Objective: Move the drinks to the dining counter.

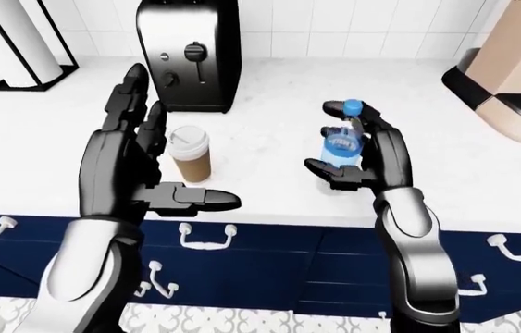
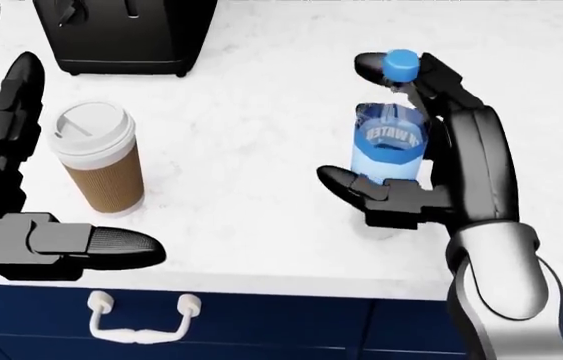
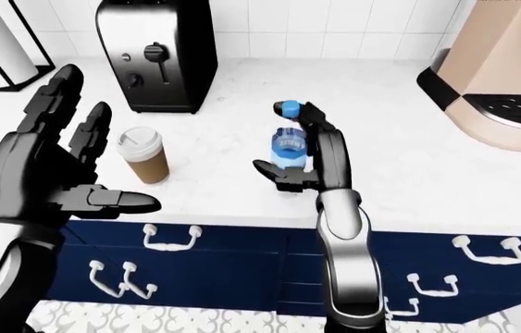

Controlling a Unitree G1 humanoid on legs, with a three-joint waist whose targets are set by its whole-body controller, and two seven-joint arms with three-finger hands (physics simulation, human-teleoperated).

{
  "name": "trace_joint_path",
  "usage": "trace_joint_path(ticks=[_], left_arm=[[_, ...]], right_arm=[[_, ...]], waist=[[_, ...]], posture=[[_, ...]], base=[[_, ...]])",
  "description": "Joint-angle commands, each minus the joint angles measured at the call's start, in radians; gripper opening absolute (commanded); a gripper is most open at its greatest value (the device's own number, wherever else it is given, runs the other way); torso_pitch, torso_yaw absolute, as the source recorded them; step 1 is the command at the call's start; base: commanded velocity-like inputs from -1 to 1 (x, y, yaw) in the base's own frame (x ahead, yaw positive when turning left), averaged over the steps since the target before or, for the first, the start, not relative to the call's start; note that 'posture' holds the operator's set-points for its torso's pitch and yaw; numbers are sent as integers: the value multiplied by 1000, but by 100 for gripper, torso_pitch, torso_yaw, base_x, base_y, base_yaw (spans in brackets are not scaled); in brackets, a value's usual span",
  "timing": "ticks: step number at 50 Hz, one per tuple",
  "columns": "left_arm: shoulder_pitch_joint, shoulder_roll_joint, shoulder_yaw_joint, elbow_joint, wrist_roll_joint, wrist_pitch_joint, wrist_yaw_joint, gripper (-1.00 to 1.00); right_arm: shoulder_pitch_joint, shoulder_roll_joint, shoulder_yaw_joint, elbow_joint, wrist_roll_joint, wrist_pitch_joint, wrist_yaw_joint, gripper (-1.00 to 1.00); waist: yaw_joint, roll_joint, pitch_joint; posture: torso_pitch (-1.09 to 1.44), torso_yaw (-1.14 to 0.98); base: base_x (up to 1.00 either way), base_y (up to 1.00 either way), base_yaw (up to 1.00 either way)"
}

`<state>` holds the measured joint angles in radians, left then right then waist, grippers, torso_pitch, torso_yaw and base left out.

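Early going — the right hand (image 2: 411, 142) fingers are curling round the bottle (image 2: 391, 146) on the table (image 2: 261, 112); the left hand (image 1: 135, 166) is hanging open beside the cup (image 2: 101, 157), unlifted.

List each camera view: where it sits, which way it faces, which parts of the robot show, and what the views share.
Left-eye view: on the head, looking ahead and down over the counter; both arms, the open left hand and the toaster show.
Head view: on the head, tilted steeply down; right hand around the water bottle, left fingers beside the coffee cup.
Right-eye view: paired with the left-eye view, set slightly to the right; it shows the coffee machine more fully.
All share bottle, cup and both hands.
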<state>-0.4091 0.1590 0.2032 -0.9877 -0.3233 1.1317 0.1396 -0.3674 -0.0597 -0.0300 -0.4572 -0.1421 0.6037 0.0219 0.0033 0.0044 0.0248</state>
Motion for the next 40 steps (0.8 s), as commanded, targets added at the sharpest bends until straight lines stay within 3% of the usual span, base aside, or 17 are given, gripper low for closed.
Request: trace_joint_path(ticks=[1, 4, 11, 24, 32, 40], left_arm=[[-19, 6, 6, -20, -3, -27, 1, 100], [-24, 9, 13, -20, -10, -23, 3, 100], [-7, 18, 25, -13, -22, -42, 2, 100], [2, 57, 69, 42, -36, -87, -5, 100], [11, 88, 61, 152, 42, -185, -23, 100], [-24, 106, 24, 259, 162, -184, -53, 100]], right_arm=[[-24, -3, 0, -33, -2, -27, 0, -20], [-25, -2, 1, -40, -4, -22, 1, -51], [-12, 3, 4, -82, -3, -4, 6, -100], [-36, 0, 1, -250, 10, 133, 27, -100], [-70, -12, 0, -368, 20, 251, 29, -100], [-72, -11, 5, -377, 32, 257, 21, -100]], waist=[[0, 1, -19], [0, 1, -19], [1, 1, -20], [2, 4, -16], [1, 7, -14], [0, 8, -14]], posture=[[0, 0], [0, 0], [0, 0], [0, 0], [0, 0], [0, 0]], base=[[0, 0, 0], [0, 0, 0], [0, 0, 0], [0, 0, 0], [0, 0, 0], [0, 0, 0]])
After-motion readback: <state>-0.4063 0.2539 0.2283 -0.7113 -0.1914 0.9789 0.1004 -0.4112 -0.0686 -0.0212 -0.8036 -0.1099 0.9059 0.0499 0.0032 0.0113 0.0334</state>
